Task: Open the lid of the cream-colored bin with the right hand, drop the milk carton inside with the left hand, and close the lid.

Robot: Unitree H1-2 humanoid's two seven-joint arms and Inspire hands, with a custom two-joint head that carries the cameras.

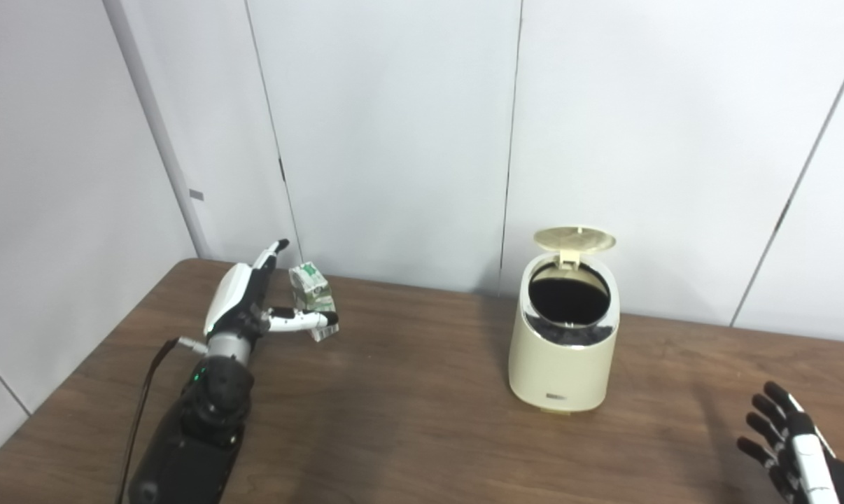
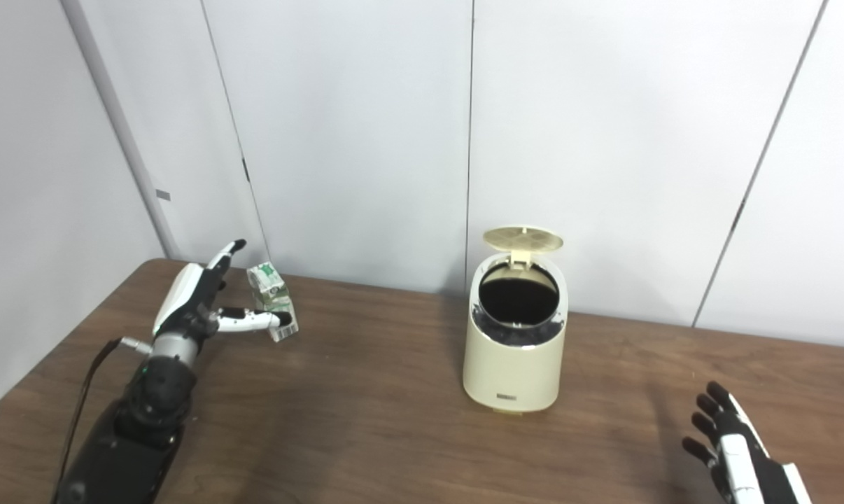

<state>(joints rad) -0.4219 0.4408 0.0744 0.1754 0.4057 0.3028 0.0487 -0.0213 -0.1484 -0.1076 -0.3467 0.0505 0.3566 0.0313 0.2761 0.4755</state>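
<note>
- The milk carton point(image 1: 313, 295) stands near the tabletop's point(image 1: 408, 413) far left corner; the cream-colored bin point(image 1: 560, 357), its lid point(image 1: 574, 239) raised, sits mid-tabletop.
- The left hand point(image 1: 250, 304) is spread wide around the carton, seemingly not yet clamped.
- The right hand point(image 1: 789, 441) rests open, empty, near the right edge.
- The carton is probably light and crushable: grip its flat sides gently.

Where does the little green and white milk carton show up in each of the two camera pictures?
Left eye view: the milk carton stands far left of centre on the table, partly behind the left robot hand.
Right eye view: the same carton sits further left, near the table's back edge.
Shared landmark: the cream-colored bin, lid up, right of the carton in both.
</note>
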